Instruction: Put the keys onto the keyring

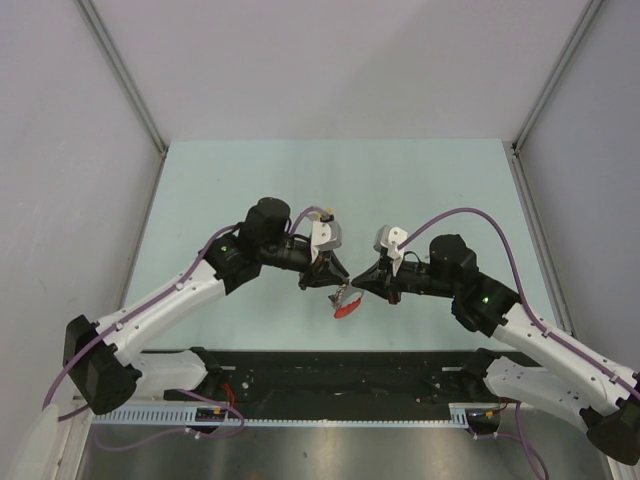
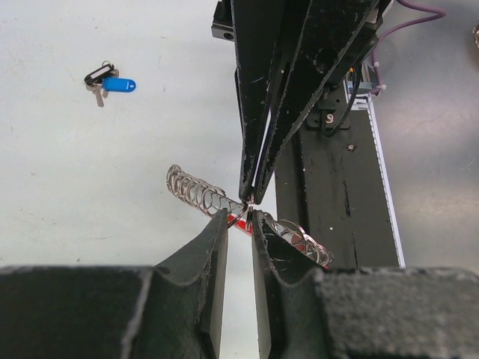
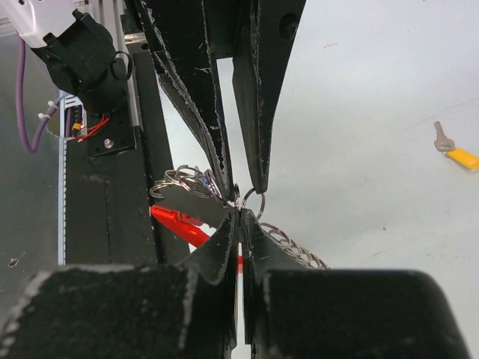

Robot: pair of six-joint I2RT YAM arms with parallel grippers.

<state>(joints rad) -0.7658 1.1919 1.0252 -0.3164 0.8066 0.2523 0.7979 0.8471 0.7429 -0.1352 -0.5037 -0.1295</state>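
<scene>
Left wrist view first: how does the left hand [image 2: 239,217] stand?

Its two tips are a narrow gap apart, and the keyring [image 3: 253,200] sits right in that gap. Whether they press on it or only flank it, I cannot tell

And the right hand [image 3: 239,214]?

Closed tight. It comes in from the opposite side, tip to tip with the left hand, and in its own wrist view it is pinched on the lower edge of the keyring. The two hands almost touch at the tips

So where is the keyring itself?

Up off the desk [image 2: 82,202], between the two hands. The chain [image 2: 196,191] runs out on a slant to both sides of the tips, and the red strap [image 3: 179,223] shows just behind and below it. In the top external view the strap hangs under the point where the hands meet. That is over the near middle of the desk, just beyond the black rail [image 1: 340,368] at the arms' bases

And the keys?

Not on the ring yet. The blue-capped key [image 2: 120,85] lies flat on the desk, well apart from the hands, bunched with a small black piece [image 2: 99,74] and a silver blade [image 2: 98,96]. The yellow-capped key [image 3: 458,155] lies alone on the desk, well off to the other side
</scene>
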